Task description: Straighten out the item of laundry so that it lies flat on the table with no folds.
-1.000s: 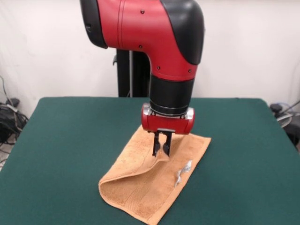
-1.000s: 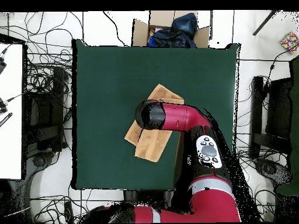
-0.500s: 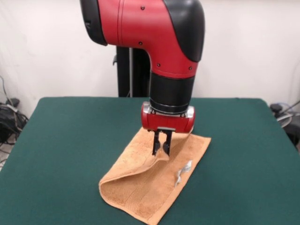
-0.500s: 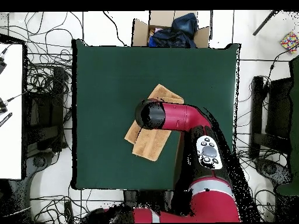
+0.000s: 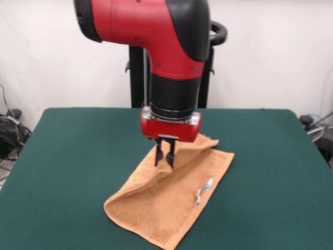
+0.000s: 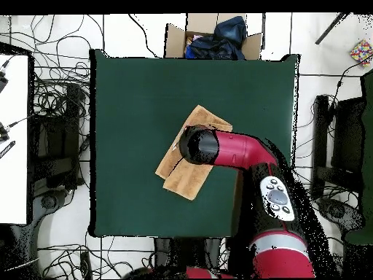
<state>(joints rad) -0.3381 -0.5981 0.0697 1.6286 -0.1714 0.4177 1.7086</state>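
The item of laundry (image 5: 166, 205) is an orange-tan towel folded over on itself on the green table (image 5: 73, 156), a little right of the middle. A white care tag (image 5: 203, 190) lies on its right part. My gripper (image 5: 164, 157) is shut on the towel's upper layer near the far edge and holds that part raised, so the cloth slopes down to a rounded fold at the near left. In the overhead view the towel (image 6: 181, 179) shows as a tilted strip on the table (image 6: 131, 109), and the arm's wrist hides the gripper.
A cardboard box (image 6: 211, 36) with dark cloth stands beyond one table edge. Cables (image 6: 55, 95) lie on the floor around the table. A white surface (image 6: 13, 138) sits off to one side. Green tabletop surrounds the towel on all sides.
The gripper has moved left and slightly up in the front view, dragging the pinched upper layer with it. The rounded fold at the near left has shifted left.
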